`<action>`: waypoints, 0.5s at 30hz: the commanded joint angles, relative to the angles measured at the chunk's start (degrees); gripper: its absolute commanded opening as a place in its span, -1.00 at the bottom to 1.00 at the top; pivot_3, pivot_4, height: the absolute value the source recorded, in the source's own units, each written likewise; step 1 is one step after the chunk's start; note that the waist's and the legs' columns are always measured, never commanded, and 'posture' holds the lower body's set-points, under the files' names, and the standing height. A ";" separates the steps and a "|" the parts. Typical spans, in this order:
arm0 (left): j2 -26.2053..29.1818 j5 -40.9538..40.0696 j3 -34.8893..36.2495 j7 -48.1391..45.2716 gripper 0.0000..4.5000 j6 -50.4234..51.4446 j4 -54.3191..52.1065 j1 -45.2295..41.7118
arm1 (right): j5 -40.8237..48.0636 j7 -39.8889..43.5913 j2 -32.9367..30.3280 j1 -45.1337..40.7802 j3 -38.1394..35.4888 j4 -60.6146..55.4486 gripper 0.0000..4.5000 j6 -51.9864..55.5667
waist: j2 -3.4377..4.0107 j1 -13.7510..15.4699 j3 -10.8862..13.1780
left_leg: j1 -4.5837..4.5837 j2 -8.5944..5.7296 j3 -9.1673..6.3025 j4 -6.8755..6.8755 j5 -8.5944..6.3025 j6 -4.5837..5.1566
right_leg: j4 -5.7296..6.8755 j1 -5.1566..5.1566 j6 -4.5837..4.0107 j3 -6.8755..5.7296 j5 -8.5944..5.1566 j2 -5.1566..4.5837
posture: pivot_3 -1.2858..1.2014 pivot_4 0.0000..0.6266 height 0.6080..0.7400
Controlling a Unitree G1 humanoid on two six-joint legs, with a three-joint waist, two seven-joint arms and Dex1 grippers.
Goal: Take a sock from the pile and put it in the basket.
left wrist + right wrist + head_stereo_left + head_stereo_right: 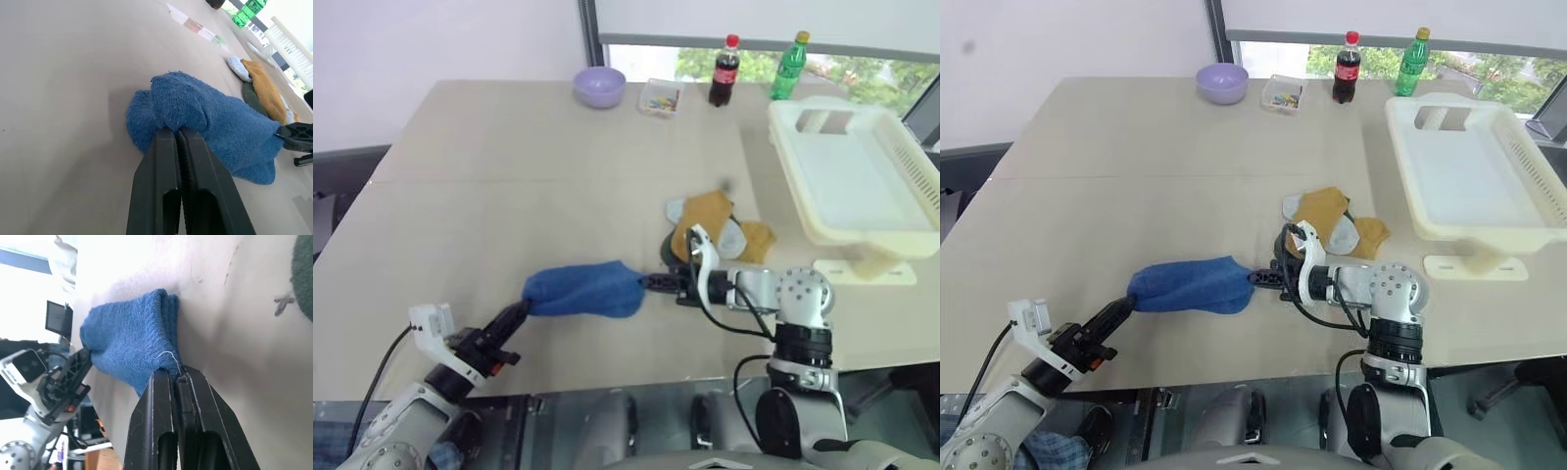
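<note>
Sock lies on table beside the pile, left gripper and right gripper each pinched on an end; soft, light, limp, so one-end hold likely suffices.

Both arms reach in toward each other, low over the table. The left gripper and the right gripper each have their 2 fingers pinched tight on an end of the sock.

blue sock stretched level over the table, pinched at both ends; pile beside it; cream basket at right, empty.
</note>
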 commanded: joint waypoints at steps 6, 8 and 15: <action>-0.05 -0.08 -0.66 1.31 -1.00 -0.57 -0.76 -1.49 | 9.14 -8.23 3.58 1.97 6.77 -0.59 -0.86 0.40 | 0.01 -0.47 0.00 | -0.03 0.08 -0.01 -0.12 0.00 0.00 | -0.02 -0.01 0.05 0.09 0.03 0.04 | 0.03 -0.52 1.00; -0.20 0.01 -1.09 1.43 -1.00 -0.55 -0.89 -1.57 | 10.09 -8.53 2.69 2.09 8.37 -1.26 -0.57 0.40 | 0.00 -0.57 0.00 | -0.03 0.10 -0.01 -0.14 0.00 0.00 | -0.02 -0.02 0.10 0.08 0.06 0.10 | 0.03 -0.52 1.00; -0.01 0.33 -1.90 1.65 -1.00 -0.98 -0.26 -1.64 | 11.43 -1.82 -1.84 1.37 14.92 -6.81 0.90 0.40 | 0.18 -1.47 0.11 | -0.02 0.11 0.04 -0.14 -0.01 0.02 | -0.02 -0.03 0.19 0.03 0.10 0.19 | 0.03 -0.52 1.00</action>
